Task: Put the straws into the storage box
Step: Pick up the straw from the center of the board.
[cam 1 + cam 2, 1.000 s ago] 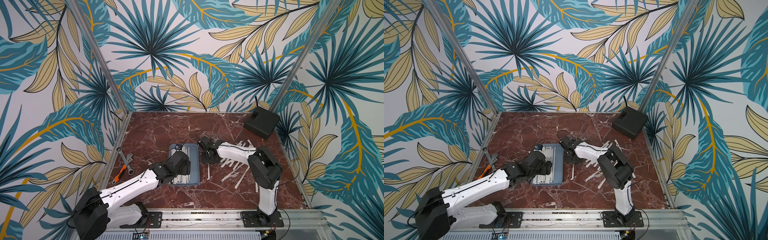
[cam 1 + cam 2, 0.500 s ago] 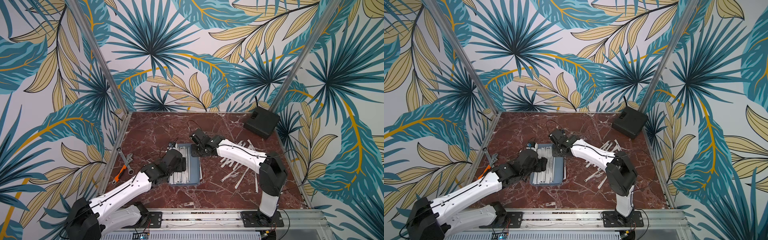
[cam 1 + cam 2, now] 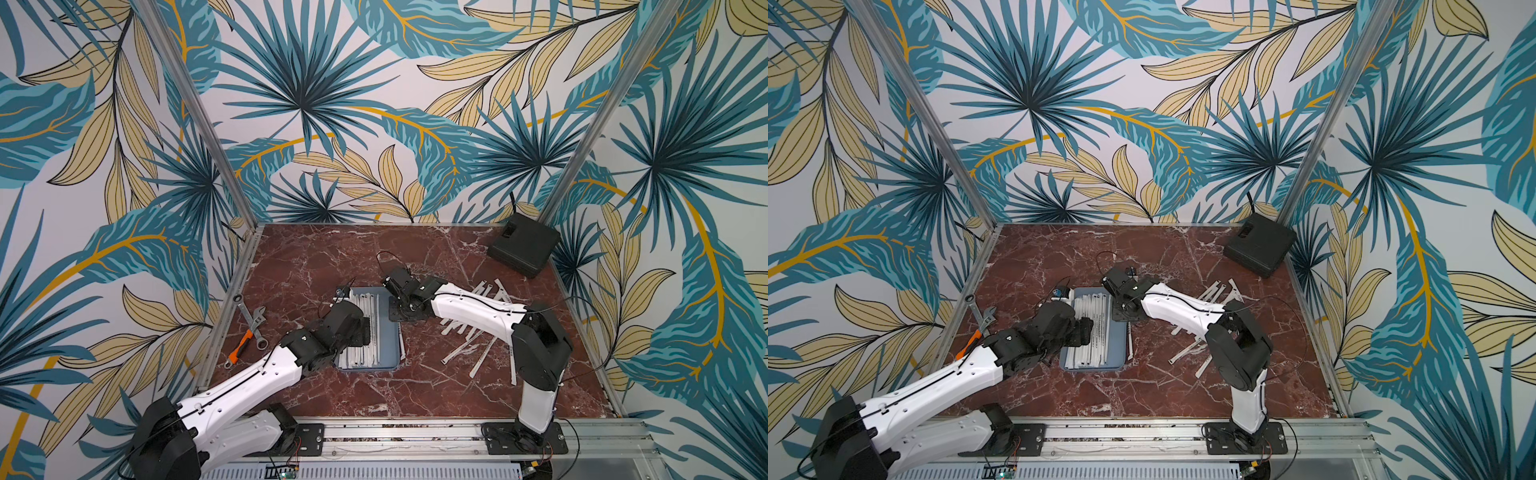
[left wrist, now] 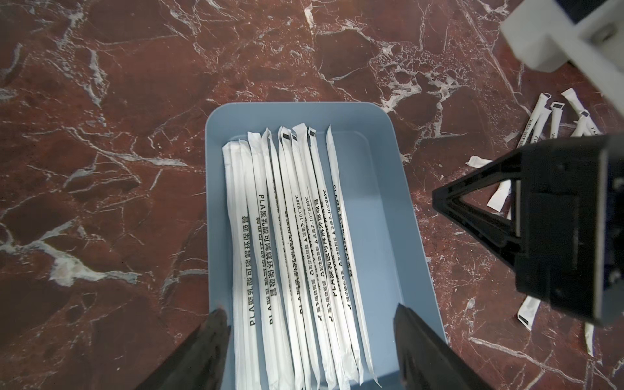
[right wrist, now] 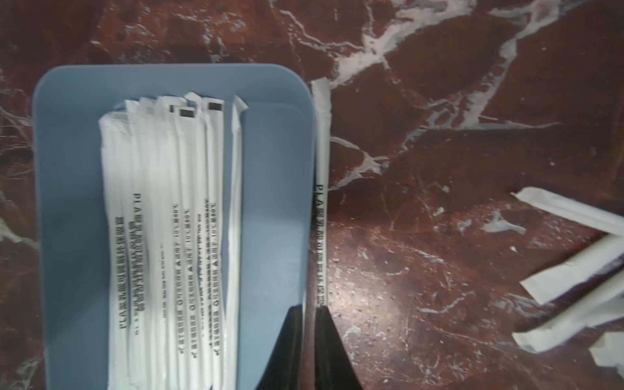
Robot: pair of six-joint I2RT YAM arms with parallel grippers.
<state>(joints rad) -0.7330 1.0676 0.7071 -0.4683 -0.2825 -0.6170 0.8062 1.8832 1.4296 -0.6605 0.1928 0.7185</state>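
The storage box point(image 3: 393, 360) point(image 3: 1119, 358) point(image 4: 388, 209) point(image 5: 273, 202) is a shallow grey-blue tray in the middle of the table. Several paper-wrapped straws point(image 3: 360, 355) point(image 4: 287, 236) point(image 5: 162, 202) lie in it lengthwise. My left gripper point(image 3: 365, 330) point(image 3: 1086, 330) point(image 4: 310, 312) hovers over the box's near end, open, with nothing gripped. My right gripper point(image 3: 400, 320) point(image 3: 1128, 321) point(image 5: 310, 309) is shut on nothing, above one straw point(image 3: 402, 345) point(image 5: 320, 169). That straw runs along the outside of the box's right rim. More loose straws point(image 3: 469, 345) point(image 3: 1187, 351) point(image 5: 574, 287) lie on the table to the right.
A wrench point(image 3: 251, 318) and an orange-handled tool point(image 3: 239, 351) lie by the left rail. A black square box point(image 3: 523, 245) point(image 3: 1258, 245) with a cable sits in the far right corner. Patterned walls and metal rails close in the marble table point(image 3: 353, 257).
My right gripper carried the straw left, from the table beside the box to the box's right rim. The left arm drew back slightly towards the left.
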